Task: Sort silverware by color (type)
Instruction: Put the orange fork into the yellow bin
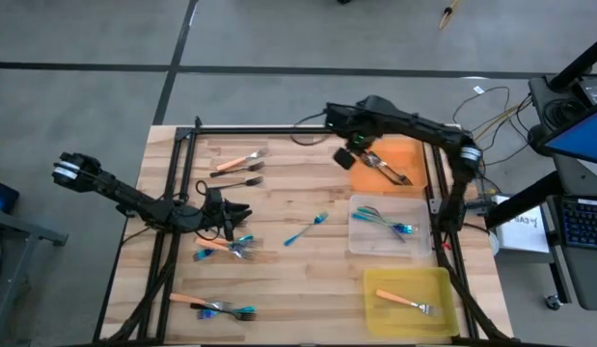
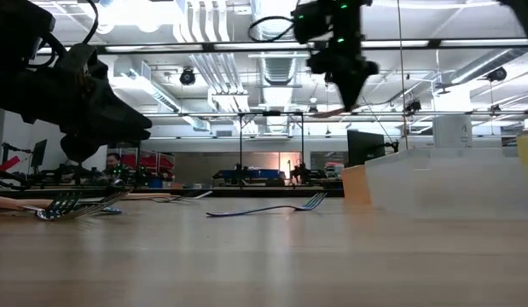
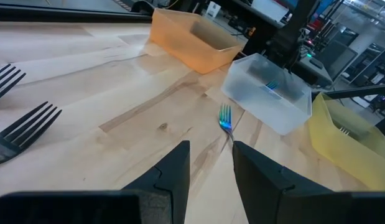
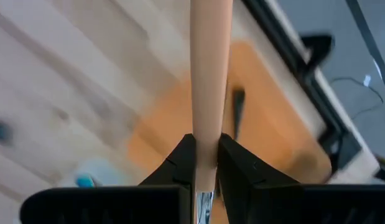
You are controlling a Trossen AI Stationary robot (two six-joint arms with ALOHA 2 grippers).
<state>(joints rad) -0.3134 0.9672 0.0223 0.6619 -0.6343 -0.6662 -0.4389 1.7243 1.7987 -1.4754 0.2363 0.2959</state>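
Holding an orange-handled fork with silver tines [image 4: 211, 81], the right gripper [image 4: 206, 163] has its two dark fingers pinched on the handle close to the tine end, so the long handle juts well forward of the jaws. In the high view this gripper [image 1: 359, 152] hangs above the far-left corner of the flat orange rectangular tray [image 1: 414, 154], which already carries a dark-handled fork [image 1: 390, 171].

Risk one: colour mismatch. An orange handle released here would join a dark one; the flat yellow tray [image 1: 380, 306] already holds an orange-handled fork [image 1: 404, 301], so that looks the proper destination. The clear tray [image 1: 361, 241] holds blue-handled forks [image 1: 390, 224].

Risk two: the grip is narrow and off-centre. A quick swing could let the fork pivot or slip from the jaws and land on the wooden table [image 1: 308, 280] or across a tray wall.

Risk three: released from the tray's edge, the fork may tip out.

Elsewhere, the left gripper [image 1: 226, 214] waits low over the table's left side, fingers parted and empty, near a cluster of mixed forks [image 1: 230, 248]. A lone blue-handled fork [image 1: 306, 229] lies mid-table, well apart from both grippers.
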